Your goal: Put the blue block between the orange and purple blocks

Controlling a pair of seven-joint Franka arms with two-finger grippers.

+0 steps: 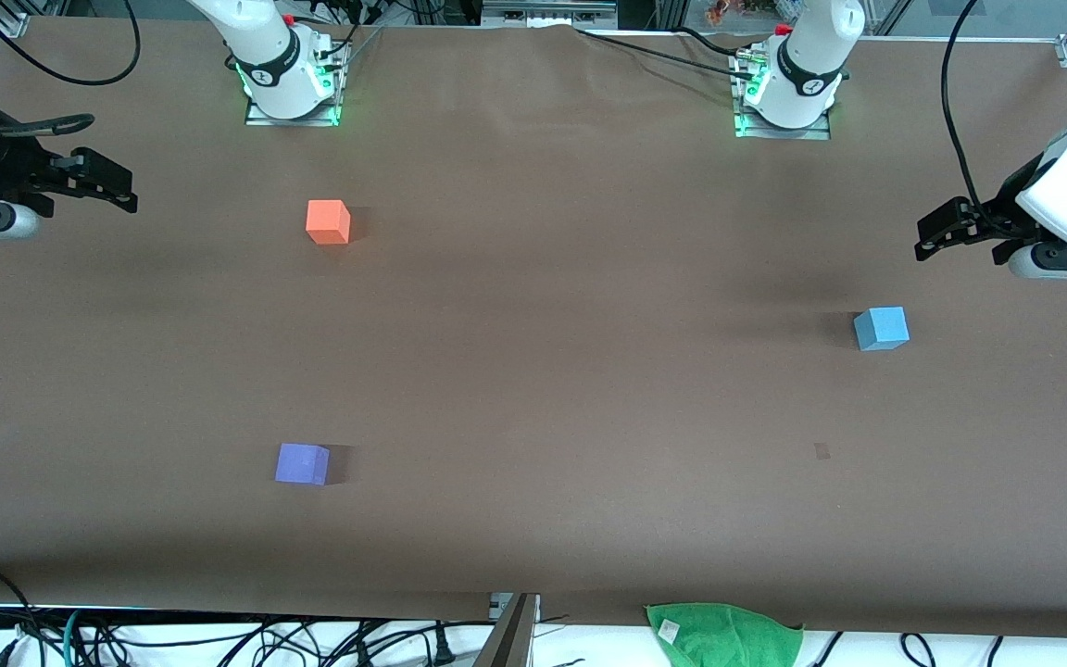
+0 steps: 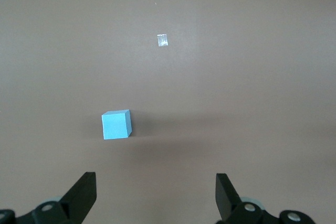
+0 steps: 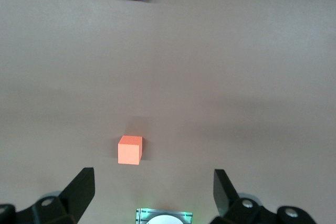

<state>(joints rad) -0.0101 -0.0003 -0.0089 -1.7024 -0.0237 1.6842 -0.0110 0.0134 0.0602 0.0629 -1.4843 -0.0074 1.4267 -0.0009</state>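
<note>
- Overhead, a brown table (image 1: pixel 533 371) holds an orange block (image 1: pixel 328 222), purple block (image 1: pixel 302 463) and blue block (image 1: pixel 882 329), well apart.
- Left gripper (image 1: pixel 946 230) and right gripper (image 1: pixel 107 185) hover wide open, empty.
- A green cloth (image 1: pixel 723 635) lies at the table's nearest edge.

- The blue block (image 1: pixel 881 328), a light sky-blue matte cube, is sitting flat on the worktop (image 1: pixel 571 371) toward the left arm's end.
- The orange block (image 1: pixel 328 221) and purple block (image 1: pixel 302 463) are lying well apart toward the right arm's end, the purple one nearer the front camera.

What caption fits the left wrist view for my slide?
Open left pincer above the brown table, small light sky-blue matte cube lying ungrasped ahead of its fingers.
</note>
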